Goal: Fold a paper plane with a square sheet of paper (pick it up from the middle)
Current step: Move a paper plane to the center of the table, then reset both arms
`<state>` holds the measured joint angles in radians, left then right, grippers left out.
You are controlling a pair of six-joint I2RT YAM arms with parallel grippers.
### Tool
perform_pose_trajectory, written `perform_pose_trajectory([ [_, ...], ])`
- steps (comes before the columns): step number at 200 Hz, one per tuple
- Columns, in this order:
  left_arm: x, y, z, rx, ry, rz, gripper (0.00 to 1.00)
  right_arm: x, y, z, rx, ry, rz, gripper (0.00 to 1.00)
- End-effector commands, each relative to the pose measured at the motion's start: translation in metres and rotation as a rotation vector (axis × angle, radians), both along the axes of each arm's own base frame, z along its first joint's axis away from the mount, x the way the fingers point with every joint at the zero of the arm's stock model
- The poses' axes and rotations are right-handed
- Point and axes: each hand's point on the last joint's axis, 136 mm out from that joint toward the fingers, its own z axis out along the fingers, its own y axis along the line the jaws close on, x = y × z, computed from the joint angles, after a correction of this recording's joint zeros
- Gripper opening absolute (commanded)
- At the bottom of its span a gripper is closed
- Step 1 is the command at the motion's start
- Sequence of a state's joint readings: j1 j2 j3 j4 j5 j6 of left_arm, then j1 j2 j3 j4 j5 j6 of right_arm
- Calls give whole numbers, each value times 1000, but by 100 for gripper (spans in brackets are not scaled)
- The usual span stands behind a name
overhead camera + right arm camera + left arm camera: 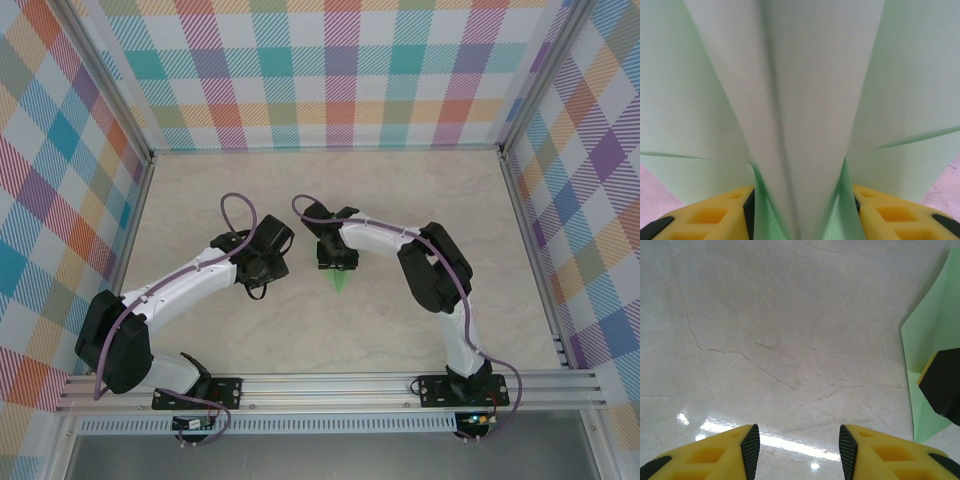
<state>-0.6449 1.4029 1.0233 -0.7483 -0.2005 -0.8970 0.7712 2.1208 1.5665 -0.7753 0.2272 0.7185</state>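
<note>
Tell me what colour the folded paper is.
The paper is pale mint green, clearest in the right wrist view.

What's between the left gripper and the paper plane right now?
Nothing visible. Bare table lies between the open left gripper and the near edge of the paper plane to its right. The right gripper straddles the plane's centre fold, so that spot is taken.

Table (200, 200) is a pale marbled slab, veiny and kinda glossy. A mint-green paper plane (341, 283) sits about dead centre on it — tip toward the near edge.
</note>
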Motion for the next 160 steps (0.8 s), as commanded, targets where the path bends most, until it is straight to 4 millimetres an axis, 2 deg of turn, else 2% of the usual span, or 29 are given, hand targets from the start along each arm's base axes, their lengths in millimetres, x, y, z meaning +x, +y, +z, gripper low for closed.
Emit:
perform_pose_trajectory([
  [1,4,3,12,-12,-47,-6,48,3,-6,29,4,-32,18,50],
  [49,5,6,18,-2,-74,-11,49,1,-8,76,64,-108,35,59],
  [63,6,8,21,5,-88,-11,50,3,-17,96,67,-168,25,62],
  [82,9,15,30,29,-130,-7,52,7,-38,137,52,-310,7,69],
  [94,12,23,37,62,-166,-1,55,10,-60,162,16,-419,-25,76],
  [109,15,35,46,121,-222,7,60,12,-97,190,-57,-568,-100,83],
  [127,21,57,58,236,-294,24,73,16,-146,213,-137,-724,-191,85],
  [142,26,80,69,352,-352,56,90,20,-188,214,-206,-790,-262,89],
  [157,34,100,75,447,-393,87,97,25,-222,199,-283,-797,-264,92],
  [160,35,104,77,465,-398,92,98,25,-229,195,-302,-789,-266,97],
])
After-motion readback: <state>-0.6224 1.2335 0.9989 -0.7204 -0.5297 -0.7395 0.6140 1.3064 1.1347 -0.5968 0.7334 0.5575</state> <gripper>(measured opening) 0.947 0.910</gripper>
